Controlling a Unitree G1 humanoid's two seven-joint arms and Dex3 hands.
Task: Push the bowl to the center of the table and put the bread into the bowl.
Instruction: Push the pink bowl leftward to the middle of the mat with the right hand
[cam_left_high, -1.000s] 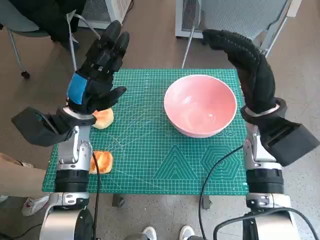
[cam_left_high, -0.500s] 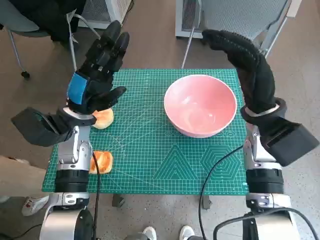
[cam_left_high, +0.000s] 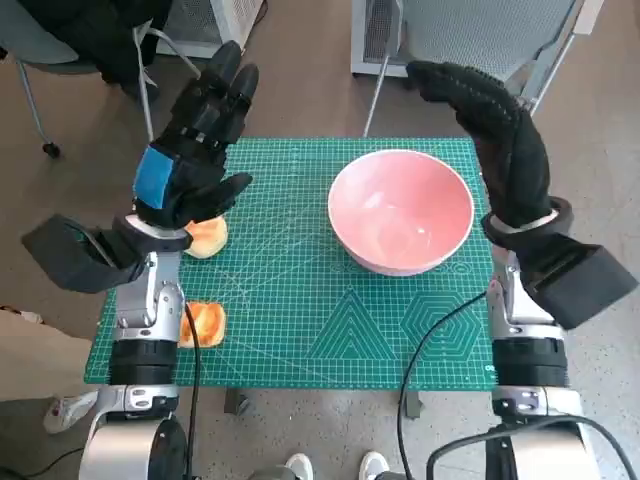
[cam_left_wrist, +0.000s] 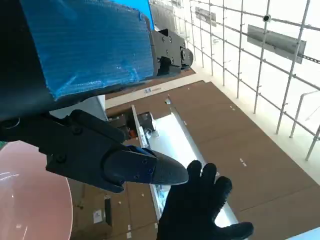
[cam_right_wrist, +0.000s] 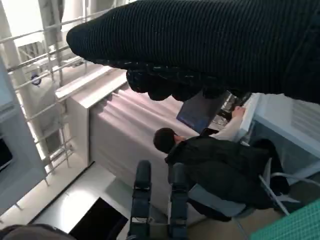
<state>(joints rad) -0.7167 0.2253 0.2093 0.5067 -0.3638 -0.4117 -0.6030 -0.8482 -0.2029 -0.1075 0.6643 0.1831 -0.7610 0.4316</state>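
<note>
Pink bowl (cam_left_high: 401, 211) upright on the green cutting mat (cam_left_high: 300, 300), toward the mat's far right part, off centre. Empty inside.

Left hand (cam_left_high: 195, 150) raised above the mat's far left area, blue-taped back up, fingers (cam_left_high: 222, 85) stretched out and apart, thumb out to the side, holding nothing. Well apart from the bowl, with bare mat between.

Right hand (cam_left_high: 495, 130) in the knitted glove, lifted over the mat's right edge, just beside the bowl's right rim and above it; no contact visible. Gloved fingers (cam_left_high: 440, 75) curling forward past the mat's far edge, gripping nothing; loosely spread.

Two pieces of bread on the mat's left side: one bread piece (cam_left_high: 207, 238) just below the left hand, partly hidden under it; second bread piece (cam_left_high: 203, 324) nearer the front left corner, beside the left forearm. Both far from the bowl.

In the left wrist view: blue tape, black fingers (cam_left_wrist: 125, 165), a slice of pink bowl rim (cam_left_wrist: 35, 200), and the gloved right hand (cam_left_wrist: 200, 210) beyond.

In the right wrist view: a seated person (cam_right_wrist: 215, 170) in dark clothing.
</note>
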